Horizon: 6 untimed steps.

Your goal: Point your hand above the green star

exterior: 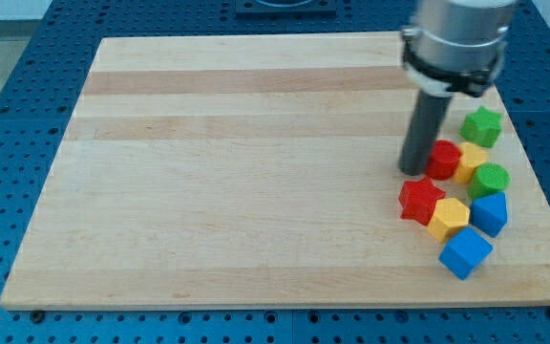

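wooden board (256, 143) sitting on a blue pegboard-style bench (27, 57), pale planks with the grain running across the view. no bins or trays on it, just the blocks lying loose on the board, all bunched near the view's right edge. green star (481, 125) is the topmost of the bunch, close to the board's right edge. my tip (413, 170) is down on the wood to the star's left and a bit lower in the view, just beside a red block (442, 159) whose shape is partly hidden by the rod. no jaws on this rig, just a plain rod, so nothing to spread or pinch. next come a yellow block (470, 162), a green round-ish block (491, 179), a red star (420, 200), a yellow hexagon (449, 218), a blue block (490, 212) and a blue cube (465, 252). arm's upper body is cut off at the view's top.
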{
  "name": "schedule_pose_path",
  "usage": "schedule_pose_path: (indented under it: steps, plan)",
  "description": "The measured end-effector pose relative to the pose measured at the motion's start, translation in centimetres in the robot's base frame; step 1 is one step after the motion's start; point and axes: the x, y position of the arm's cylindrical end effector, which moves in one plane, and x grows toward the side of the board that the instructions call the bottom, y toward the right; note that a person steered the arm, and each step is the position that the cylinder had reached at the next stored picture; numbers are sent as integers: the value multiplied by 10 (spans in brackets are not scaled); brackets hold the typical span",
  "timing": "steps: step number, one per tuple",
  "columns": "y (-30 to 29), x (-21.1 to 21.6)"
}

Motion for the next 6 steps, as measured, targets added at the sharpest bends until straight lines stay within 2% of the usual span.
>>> schedule_pose_path:
  steps: [2, 3, 4, 5, 6]
  plan:
    - [0, 0]
    - [-8, -25]
    - [7, -111]
    - [49, -150]
    - [116, -150]
